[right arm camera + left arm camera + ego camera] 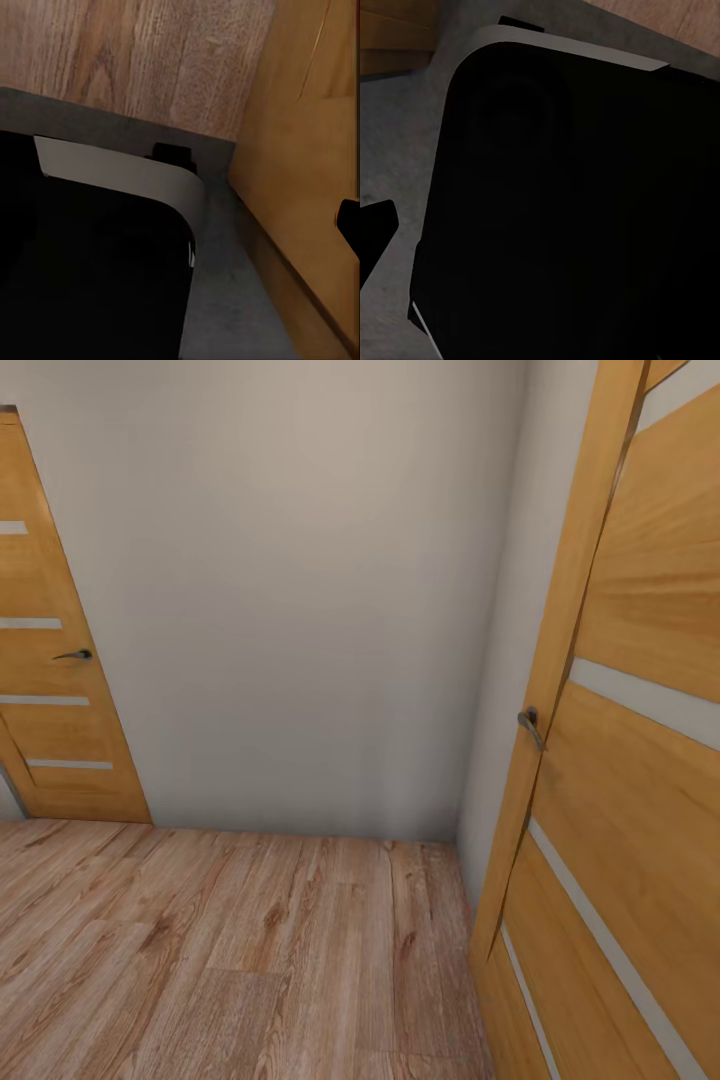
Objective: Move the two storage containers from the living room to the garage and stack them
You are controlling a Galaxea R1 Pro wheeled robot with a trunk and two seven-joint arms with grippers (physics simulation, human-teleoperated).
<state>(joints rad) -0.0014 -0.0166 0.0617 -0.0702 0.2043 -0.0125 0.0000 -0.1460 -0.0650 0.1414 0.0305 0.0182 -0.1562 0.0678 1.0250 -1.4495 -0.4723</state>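
The robot faces a cream wall point(300, 590) between two orange wood doors point(640, 760) on light plank flooring point(230, 950); it is probably in transit. I cannot tell either claw's opening or hold.

A: What takes up most of the left wrist view?
B: A large black panel point(577, 225) with a rounded corner, very dark, with faint concentric rings on it near that corner.
A: Does anything edge it?
B: A pale grey rim point(577, 49) runs along its curved edge, and a small black block point(520, 24) juts out just beyond the rim.
A: And around it?
B: A matte grey flat area point(416, 127). Light wood-plank flooring point(675, 21) shows in one corner, orange-brown wood point(394, 34) in another. A black pointed shape point(375, 236) pokes in from the frame's edge; what it is cannot be told.
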